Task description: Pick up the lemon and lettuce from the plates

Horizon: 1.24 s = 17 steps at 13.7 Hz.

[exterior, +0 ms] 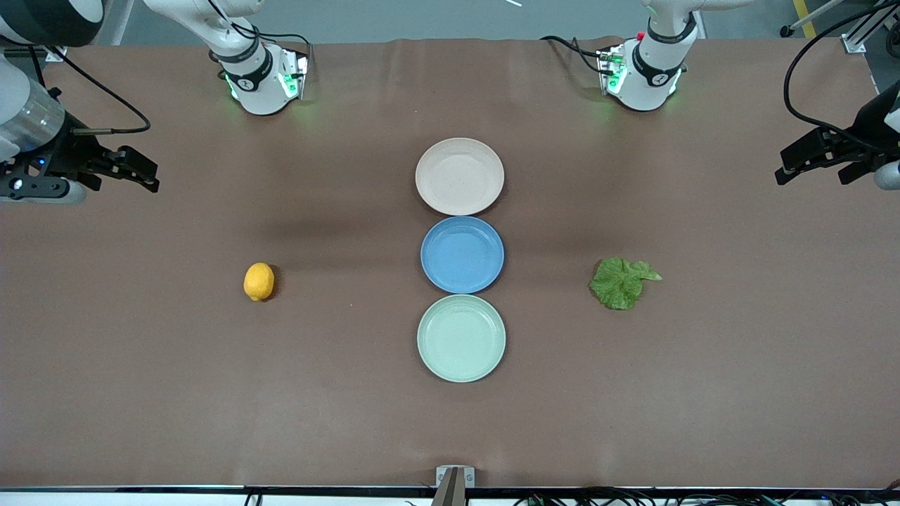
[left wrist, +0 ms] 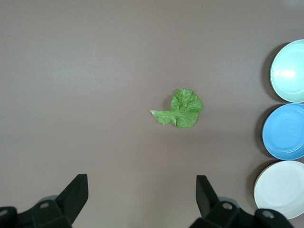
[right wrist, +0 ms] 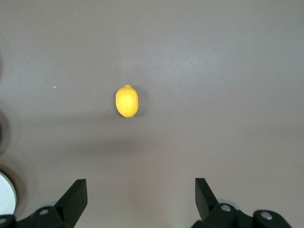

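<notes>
The lemon (exterior: 259, 281) lies on the bare brown table toward the right arm's end, not on a plate; it also shows in the right wrist view (right wrist: 127, 101). The lettuce (exterior: 622, 282) lies on the bare table toward the left arm's end, and shows in the left wrist view (left wrist: 180, 109). The beige-pink plate (exterior: 459, 176) and the mint green plate (exterior: 461, 338) are both empty. My right gripper (exterior: 148, 174) (right wrist: 141, 186) is open and empty, high over the table at the right arm's end. My left gripper (exterior: 791, 163) (left wrist: 141, 183) is open and empty, high over the left arm's end.
An empty blue plate (exterior: 462, 254) sits between the two task plates, all three in a row down the table's middle. The three plates show in the left wrist view: mint (left wrist: 290, 71), blue (left wrist: 286, 131), beige-pink (left wrist: 280, 189). Cables trail at both table ends.
</notes>
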### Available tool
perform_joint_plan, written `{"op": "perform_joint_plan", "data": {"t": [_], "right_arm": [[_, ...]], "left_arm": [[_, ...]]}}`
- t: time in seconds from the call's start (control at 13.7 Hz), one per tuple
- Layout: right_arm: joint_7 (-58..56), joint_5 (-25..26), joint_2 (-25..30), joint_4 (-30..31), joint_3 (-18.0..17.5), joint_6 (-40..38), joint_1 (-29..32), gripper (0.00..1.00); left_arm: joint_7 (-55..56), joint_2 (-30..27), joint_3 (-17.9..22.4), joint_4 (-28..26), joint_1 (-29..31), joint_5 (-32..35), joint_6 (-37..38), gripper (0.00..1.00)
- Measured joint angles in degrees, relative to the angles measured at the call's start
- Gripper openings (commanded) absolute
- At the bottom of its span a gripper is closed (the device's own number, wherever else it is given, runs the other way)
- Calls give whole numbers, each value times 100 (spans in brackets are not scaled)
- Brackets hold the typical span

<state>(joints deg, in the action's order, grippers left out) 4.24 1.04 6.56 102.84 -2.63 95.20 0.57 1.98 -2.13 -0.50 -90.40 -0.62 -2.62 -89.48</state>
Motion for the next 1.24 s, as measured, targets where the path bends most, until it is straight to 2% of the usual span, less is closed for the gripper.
{"op": "perform_joint_plan", "data": {"t": [0.29, 1.24], "right_arm": [[0, -1, -124, -190, 4, 55, 0, 100], [0, -119, -245, -197, 6, 145, 0, 100]], "left_arm": [[0, -1, -7, 0, -2, 1, 0, 100], [0, -1, -12, 0, -7, 1, 0, 100]]}}
